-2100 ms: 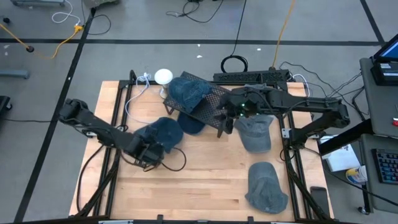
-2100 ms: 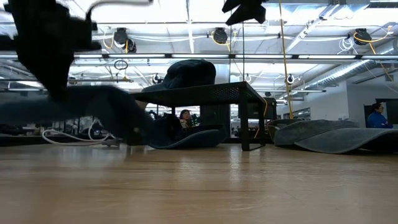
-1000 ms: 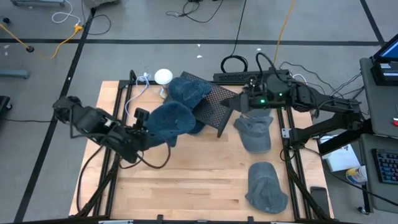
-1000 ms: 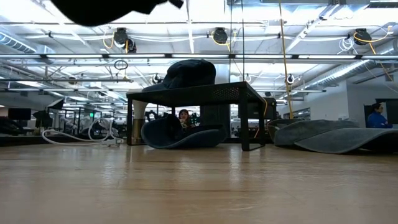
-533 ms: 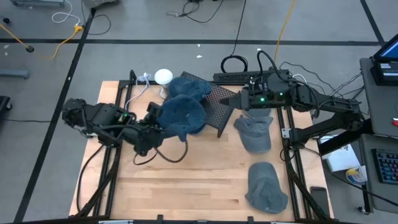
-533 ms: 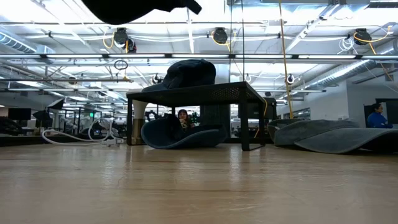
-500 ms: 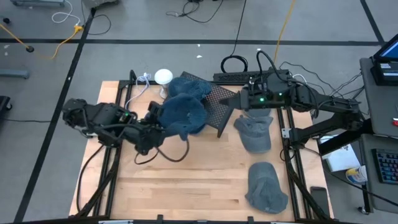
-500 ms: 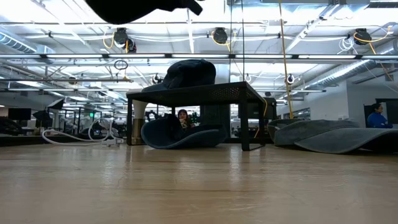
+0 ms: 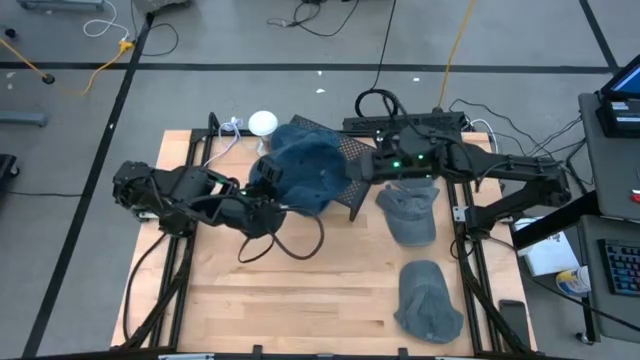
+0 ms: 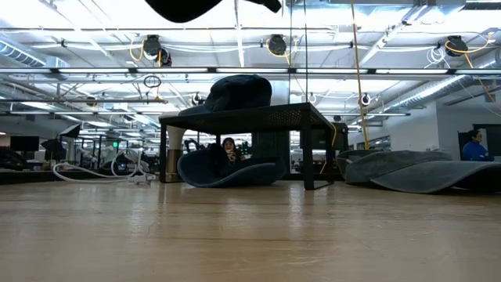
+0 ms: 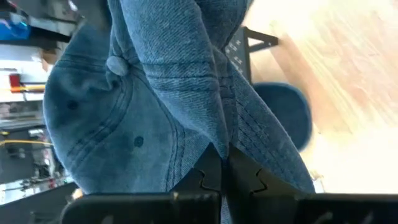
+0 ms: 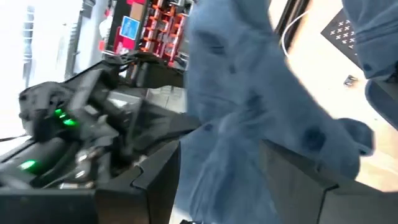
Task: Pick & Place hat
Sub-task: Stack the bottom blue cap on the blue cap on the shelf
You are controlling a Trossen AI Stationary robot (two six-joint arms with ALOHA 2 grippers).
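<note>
My left gripper [image 9: 283, 193] is shut on a blue denim cap [image 9: 303, 172] and holds it in the air over the near left part of the black perforated rack [image 9: 352, 170]. In the low view the cap [image 10: 188, 8] hangs at the picture's top. A darker cap [image 10: 237, 92] rests crown up on the rack [image 10: 243, 117], and another [image 10: 227, 168] lies under it. My right gripper [image 9: 368, 172] is open at the rack's right side, pointing left. In the right wrist view blue cloth [image 12: 242, 143] shows between its fingers. My left gripper pinches a fold of the cap's denim [image 11: 217, 140] between its two fingers [image 11: 208, 171]. The cap is lifted clear of table and rack, and its crown with the top button [image 11: 115, 65] bulges out beyond the fingers. My right gripper: I cannot tell whether its open fingers [image 12: 155, 180] touch the cap.
Two grey caps lie on the table's right side, one [image 9: 408, 212] near the rack and one [image 9: 430, 300] near the front edge. A white round object [image 9: 262, 122] and cables sit at the far left. The near half of the wooden table [image 9: 300, 300] is bare but for the grey cap there.
My left gripper, still shut on the cap, has carried it toward the table's right and far side, from beside the rack to over its near left part, still in the air. My right arm has shifted a little left toward the cap.
</note>
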